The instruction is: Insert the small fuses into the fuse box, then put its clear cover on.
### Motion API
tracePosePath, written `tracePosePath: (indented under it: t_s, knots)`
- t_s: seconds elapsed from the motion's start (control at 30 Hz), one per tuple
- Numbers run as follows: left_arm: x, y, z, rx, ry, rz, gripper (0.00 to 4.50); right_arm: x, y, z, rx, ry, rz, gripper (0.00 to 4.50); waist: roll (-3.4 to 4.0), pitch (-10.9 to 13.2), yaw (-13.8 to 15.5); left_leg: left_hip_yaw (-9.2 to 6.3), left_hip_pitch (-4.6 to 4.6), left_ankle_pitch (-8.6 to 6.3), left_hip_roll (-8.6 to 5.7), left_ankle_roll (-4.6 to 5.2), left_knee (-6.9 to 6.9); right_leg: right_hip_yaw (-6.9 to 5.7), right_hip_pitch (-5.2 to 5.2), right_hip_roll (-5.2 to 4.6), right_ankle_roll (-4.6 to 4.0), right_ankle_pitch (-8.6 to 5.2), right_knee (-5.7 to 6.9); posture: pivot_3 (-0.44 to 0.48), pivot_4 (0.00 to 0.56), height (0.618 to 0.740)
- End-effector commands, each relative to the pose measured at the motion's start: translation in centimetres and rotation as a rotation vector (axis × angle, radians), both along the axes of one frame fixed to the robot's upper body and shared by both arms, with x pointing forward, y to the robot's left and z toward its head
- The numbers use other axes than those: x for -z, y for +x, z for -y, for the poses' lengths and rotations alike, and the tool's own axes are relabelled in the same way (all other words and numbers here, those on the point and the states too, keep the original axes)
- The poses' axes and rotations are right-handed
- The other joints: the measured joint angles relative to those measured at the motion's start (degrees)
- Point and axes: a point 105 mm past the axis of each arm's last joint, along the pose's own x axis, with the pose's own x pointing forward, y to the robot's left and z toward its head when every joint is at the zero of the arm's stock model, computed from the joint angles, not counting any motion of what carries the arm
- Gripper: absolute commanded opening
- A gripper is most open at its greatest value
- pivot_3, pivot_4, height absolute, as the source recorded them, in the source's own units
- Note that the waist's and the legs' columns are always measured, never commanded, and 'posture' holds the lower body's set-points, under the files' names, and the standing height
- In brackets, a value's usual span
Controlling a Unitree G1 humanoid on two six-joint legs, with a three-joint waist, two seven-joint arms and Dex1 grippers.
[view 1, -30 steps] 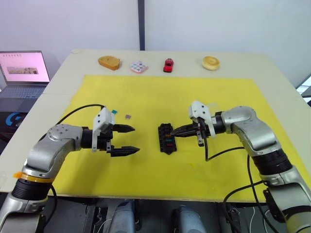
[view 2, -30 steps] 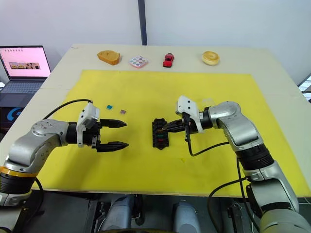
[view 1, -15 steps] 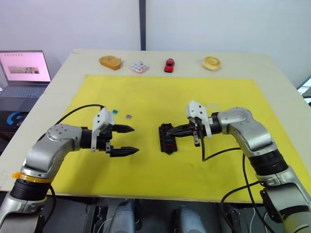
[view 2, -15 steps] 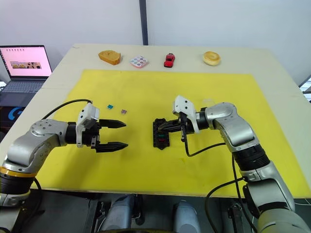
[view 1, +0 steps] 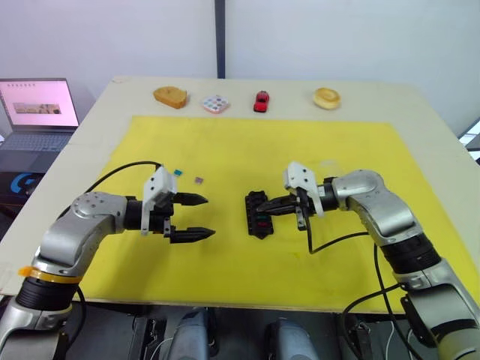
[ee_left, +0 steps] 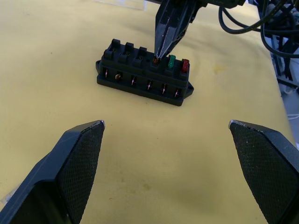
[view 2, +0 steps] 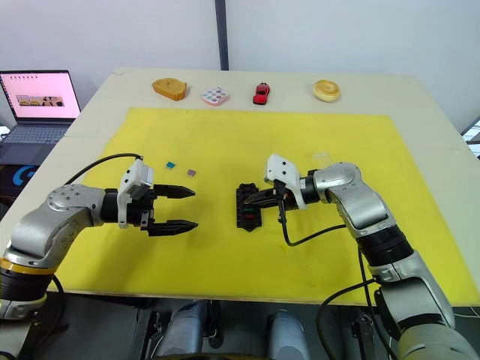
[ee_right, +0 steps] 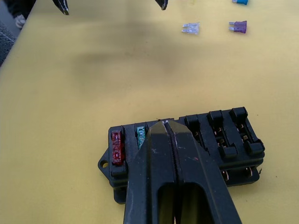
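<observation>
Since a second ago the right gripper (view 1: pixel 264 211) has slid left over the fuse box (view 1: pixel 258 214), whose long axis runs near-to-far mid-mat; the left gripper (view 1: pixel 196 217) hangs wide open and empty, well left of it. From the left wrist, closed right tips press an amber fuse (ee_left: pixel 155 60) into the fourth slot beside green and red; three slots lie open. From the right wrist, three loose fuses (ee_right: pixel 190 28) wait beyond, nearer the left arm.
</observation>
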Motion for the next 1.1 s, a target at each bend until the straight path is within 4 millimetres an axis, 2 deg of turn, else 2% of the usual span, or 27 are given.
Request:
tracePosePath:
  t_s: [0.03, 0.17, 0.3, 0.43, 0.6, 0.7, 0.8, 0.9, 0.93, 1.1]
  knots:
    - [-0.6, -0.3, 0.2, 0.015, -0.002, 0.028, 4.5, 1.8, -0.2, 0.5, 0.015, -0.062, -0.039, 0.02, 0.0, 0.0, -0.01, 0.0, 0.0, 0.0, 0.0, 0.0, 0.0, 0.0, 0.0, 0.0, 0.0, 0.0, 0.0, 0.0, 0.15, 0.74]
    - [-0.6, -0.2, 0.2, 0.012, -0.002, 0.029, 4.5, 1.8, -0.2, 0.5, 0.016, -0.056, -0.043, 0.02, 0.0, -0.01, -0.01, -0.01, 0.03, 0.0, 0.0, 0.0, 0.0, 0.0, 0.01, 0.0, 0.0, 0.0, 0.0, 0.0, 0.15, 0.74]
    - [-0.6, -0.2, 0.0, 0.007, -0.002, 0.028, 4.5, 0.6, -0.1, 0.2, 0.012, -0.005, -0.039, 0.02, 0.0, -0.01, 0.0, -0.01, 0.03, 0.0, 0.0, 0.0, 0.0, 0.0, 0.01, 0.0, 0.0, 0.0, 0.0, 0.0, 0.15, 0.74]
    - [-1.0, 0.6, -1.1, -0.048, -0.013, 0.033, 4.5, -2.0, -0.7, 0.5, -0.014, 0.082, -0.047, 0.02, 0.01, -0.01, 0.03, -0.01, 0.02, 0.0, 0.0, 0.0, 0.0, 0.0, 0.01, 0.0, 0.0, 0.0, 0.0, 0.0, 0.15, 0.74]
    - [-2.9, 2.5, -5.6, -0.251, -0.072, 0.04, 4.5, -5.2, -1.6, 3.5, 0.089, 0.202, -0.087, 0.02, 0.0, 0.0, 0.02, -0.02, -0.08, 0.0, 0.01, 0.0, -0.01, 0.0, 0.02, 0.0, 0.0, 0.0, 0.01, 0.0, 0.15, 0.74]
    - [-2.1, 2.8, -8.9, -0.372, -0.037, 0.034, 4.5, -5.5, -1.2, 6.9, 0.257, 0.209, -0.075, 0.02, 0.0, 0.0, -0.01, -0.02, -0.03, -0.01, 0.01, 0.02, -0.03, -0.01, -0.01, -0.01, 0.0, 0.0, -0.04, 0.0, 0.15, 0.74]
    - [-1.1, 2.7, -11.9, -0.476, -0.005, 0.029, 4.5, -4.7, -0.9, 10.7, 0.431, 0.18, -0.061, 0.02, 0.0, 0.0, 0.0, 0.0, 0.01, -0.04, 0.01, 0.03, -0.08, 0.0, -0.05, -0.04, 0.0, 0.0, -0.07, 0.0, 0.15, 0.74]
    - [0.2, 2.4, -16.1, -0.632, -0.002, 0.002, 4.5, -3.6, -1.2, 16.8, 0.678, 0.126, -0.038, 0.73, 0.0, 0.0, 0.12, 0.0, -0.01, -0.07, 0.0, 0.08, -0.09, -0.01, -0.09, -0.05, 0.0, 0.0, -0.07, 0.0, 0.15, 0.74]
    - [0.6, 2.2, -16.9, -0.659, -0.002, -0.009, 4.5, -3.4, -1.5, 18.0, 0.727, 0.11, -0.032, 1.28, 0.0, 0.0, 0.09, 0.01, -0.01, -0.12, 0.0, 0.16, -0.09, -0.01, -0.09, -0.06, 0.0, 0.0, -0.08, 0.0, 0.15, 0.74]
    - [2.0, 2.0, -19.0, -0.724, -0.008, -0.033, 4.5, -1.7, -3.0, 21.6, 0.858, 0.038, -0.037, 3.69, 0.01, 0.0, -0.15, 0.02, 0.03, -0.13, 0.03, 0.18, -0.12, -0.01, -0.1, -0.07, -0.01, 0.0, -0.06, 0.0, 0.15, 0.74]
